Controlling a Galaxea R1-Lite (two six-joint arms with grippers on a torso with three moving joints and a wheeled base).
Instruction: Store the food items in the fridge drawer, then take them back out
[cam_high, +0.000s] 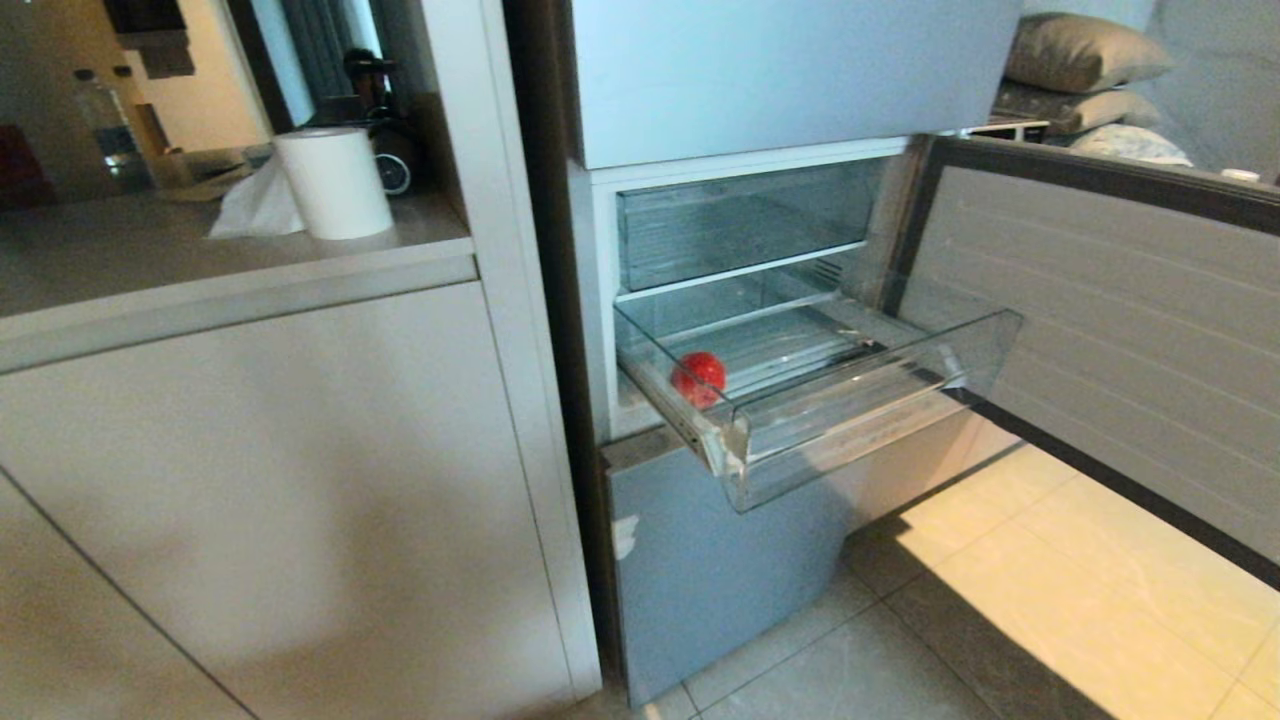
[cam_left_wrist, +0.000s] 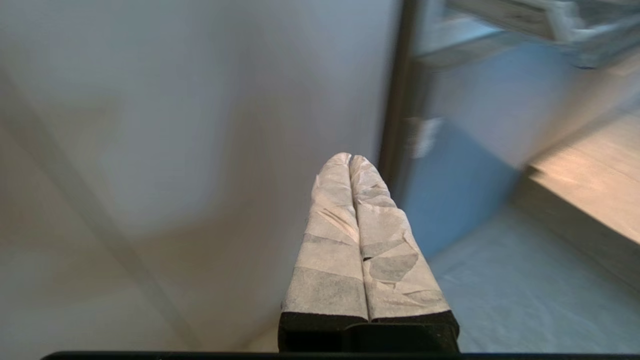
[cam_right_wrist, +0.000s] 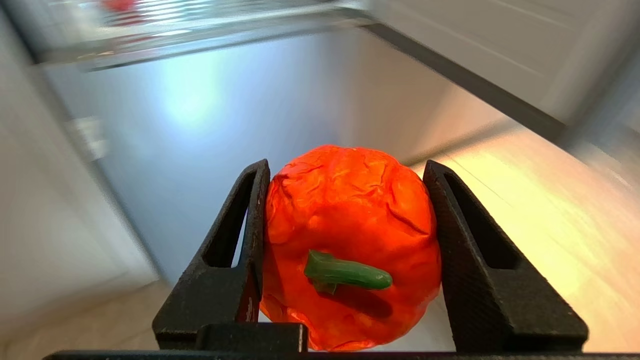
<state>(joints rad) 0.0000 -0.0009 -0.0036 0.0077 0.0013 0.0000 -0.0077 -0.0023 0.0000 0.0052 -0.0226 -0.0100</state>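
Note:
The clear plastic fridge drawer (cam_high: 860, 420) stands pulled out of the open fridge. A round red fruit (cam_high: 698, 378) lies in its near left corner. My right gripper (cam_right_wrist: 345, 172) is shut on a bright red pepper-like piece (cam_right_wrist: 350, 215) with a green stem (cam_right_wrist: 345, 272), low in front of the fridge and below the drawer (cam_right_wrist: 200, 35); it is outside the head view. My left gripper (cam_left_wrist: 350, 159) hangs shut and empty beside the white cabinet, its tape-wrapped fingers (cam_left_wrist: 330, 240) pressed together.
The fridge door (cam_high: 1110, 330) stands swung open on the right. A white cabinet (cam_high: 280, 480) with a counter holding a paper roll (cam_high: 335, 182) is on the left. A second clear drawer (cam_high: 740, 225) sits pushed in above. Tiled floor (cam_high: 1050, 600) lies below.

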